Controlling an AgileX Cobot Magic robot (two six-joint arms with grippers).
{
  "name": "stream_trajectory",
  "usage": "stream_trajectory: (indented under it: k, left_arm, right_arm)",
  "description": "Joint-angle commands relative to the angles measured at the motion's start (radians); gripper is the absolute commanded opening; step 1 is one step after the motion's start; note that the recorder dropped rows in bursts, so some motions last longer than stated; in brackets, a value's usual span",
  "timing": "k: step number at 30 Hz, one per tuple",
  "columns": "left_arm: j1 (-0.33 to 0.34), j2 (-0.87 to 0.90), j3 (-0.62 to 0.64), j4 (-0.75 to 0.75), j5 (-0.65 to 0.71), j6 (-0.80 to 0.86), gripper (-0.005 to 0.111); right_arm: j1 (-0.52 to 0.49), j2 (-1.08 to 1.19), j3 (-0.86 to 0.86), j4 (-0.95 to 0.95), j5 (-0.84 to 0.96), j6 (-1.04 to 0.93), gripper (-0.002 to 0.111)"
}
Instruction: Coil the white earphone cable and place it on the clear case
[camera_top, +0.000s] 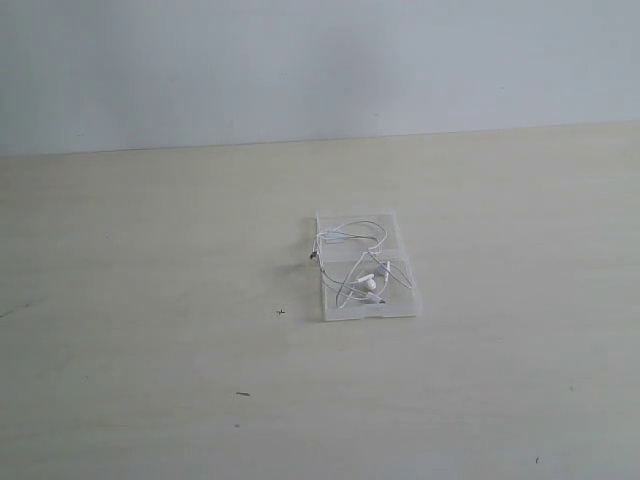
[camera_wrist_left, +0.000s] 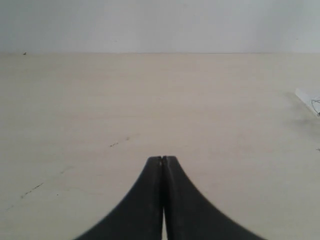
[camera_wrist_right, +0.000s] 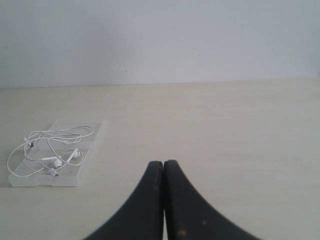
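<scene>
The clear case (camera_top: 404, 304) lies flat on the pale table near the middle, its two halves open. The white earphone cable (camera_top: 352, 240) rests in loose loops on top of it, earbuds (camera_top: 368, 283) toward the near half; one loop hangs over the case's left edge. The right wrist view shows the same case (camera_wrist_right: 95, 131) and cable (camera_wrist_right: 50, 136) well off to one side of my right gripper (camera_wrist_right: 163, 162), which is shut and empty. My left gripper (camera_wrist_left: 163, 158) is shut and empty over bare table; only a corner of the case (camera_wrist_left: 306, 95) shows there. Neither arm appears in the exterior view.
A pale wooden table (camera_top: 150, 300) runs back to a plain white wall (camera_top: 300, 60). A few small dark specks (camera_top: 242, 394) mark the tabletop in front of the case.
</scene>
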Motion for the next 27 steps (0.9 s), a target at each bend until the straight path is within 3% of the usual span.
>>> stream_trajectory:
  k: [1, 7, 13, 27]
  left_arm:
    - [0.002, -0.006, 0.0, 0.039, -0.003, -0.011, 0.0]
    - [0.002, -0.006, 0.0, 0.041, -0.003, -0.173, 0.0]
    - [0.002, -0.006, 0.0, 0.114, -0.003, -0.161, 0.0]
    - [0.002, -0.006, 0.0, 0.116, -0.003, -0.161, 0.0]
  right_arm:
    - [-0.006, -0.007, 0.004, 0.002, -0.006, -0.008, 0.0]
    - [-0.006, -0.007, 0.004, 0.002, -0.006, -0.008, 0.0]
    - [-0.006, -0.007, 0.004, 0.002, -0.006, -0.008, 0.0]
    - [-0.006, -0.007, 0.004, 0.004, -0.006, -0.008, 0.0]
